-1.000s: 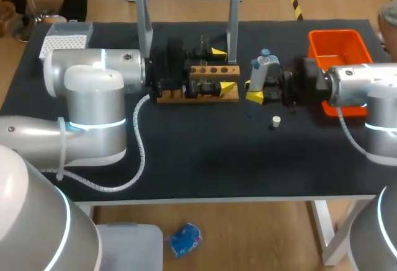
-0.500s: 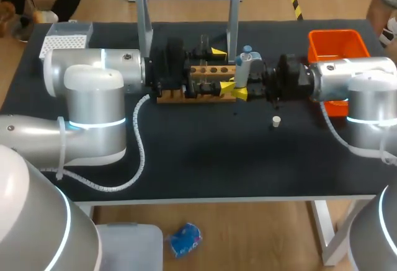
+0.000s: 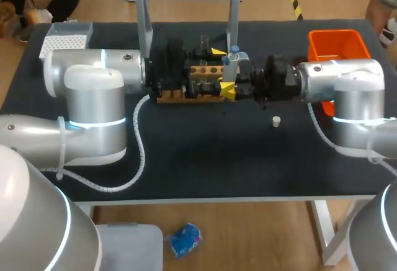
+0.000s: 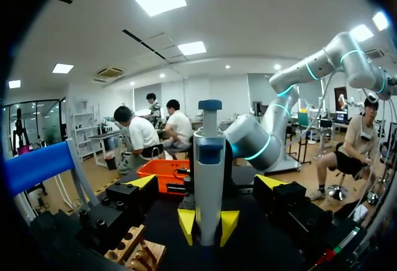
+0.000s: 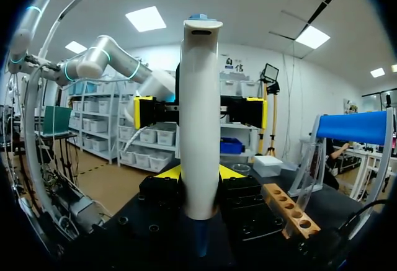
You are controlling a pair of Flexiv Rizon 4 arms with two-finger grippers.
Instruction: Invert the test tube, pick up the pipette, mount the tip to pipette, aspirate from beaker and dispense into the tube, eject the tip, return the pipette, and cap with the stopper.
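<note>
Two grippers meet beside the wooden rack [image 3: 208, 70] near the bench's [image 3: 186, 153] back edge. The right gripper [image 5: 197, 173] clasps the upright pipette [image 5: 198, 116]. The left gripper [image 3: 221, 70] is released, fingers spread wide.

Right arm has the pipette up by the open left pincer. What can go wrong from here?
1. The pipette, clamped in the right pincer, stands right at the open left pincer and the wooden rack; a small misalignment may knock them together.
2. The stopper lies loose near the right arm and might get swept off.

black table [image 3: 205, 159]: rack [image 3: 198, 95], stopper [image 3: 276, 121], bin [image 3: 335, 43]
</note>
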